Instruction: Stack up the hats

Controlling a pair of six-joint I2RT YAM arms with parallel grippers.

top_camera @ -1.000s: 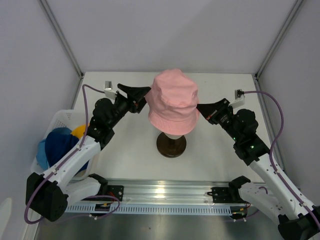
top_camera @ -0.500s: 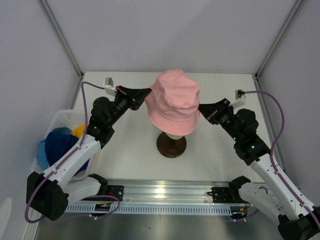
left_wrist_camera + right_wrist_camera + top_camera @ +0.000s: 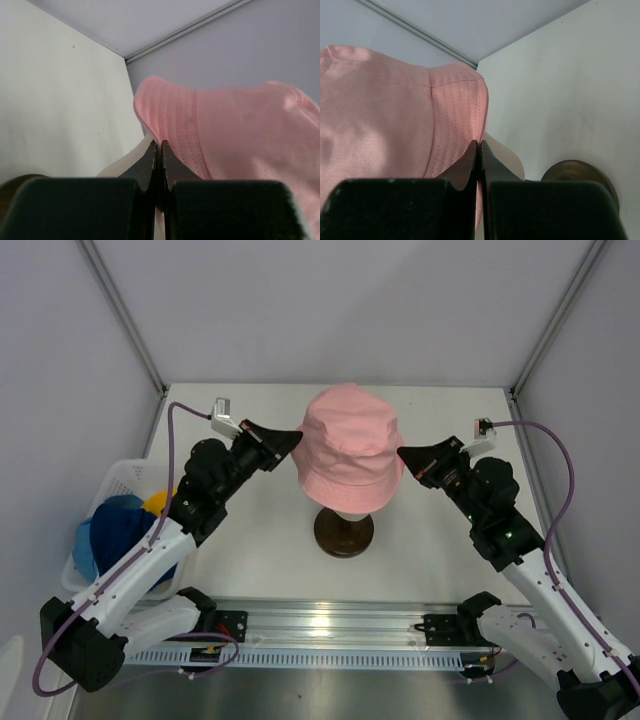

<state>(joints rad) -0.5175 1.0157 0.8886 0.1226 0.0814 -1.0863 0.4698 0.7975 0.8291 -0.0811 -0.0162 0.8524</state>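
Holding the pink hat [image 3: 350,445] at table centre, I have my left gripper [image 3: 293,438] clamped tight on its brim at 9 o'clock and my right gripper [image 3: 404,453] clamped likewise at 3. Its crown points up, axis upright, over the mannequin head [image 3: 507,157] and dark base [image 3: 344,532]. Other hats [image 3: 118,528] lie in the basket [image 3: 118,476] at 8 o'clock.

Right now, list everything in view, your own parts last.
Pink hat: one, pink, on the head, mid-table.
Head: one, cream, under the pink hat, on a dark round base.
Basket: one, white, left table edge.
Blue hats: two shades of blue, in the basket.
Yellow hat: one, yellow-orange, in the basket.
Table: one, white.
Left gripper: black, shut on the pink hat's left brim.
Right gripper: black, shut on its right brim.
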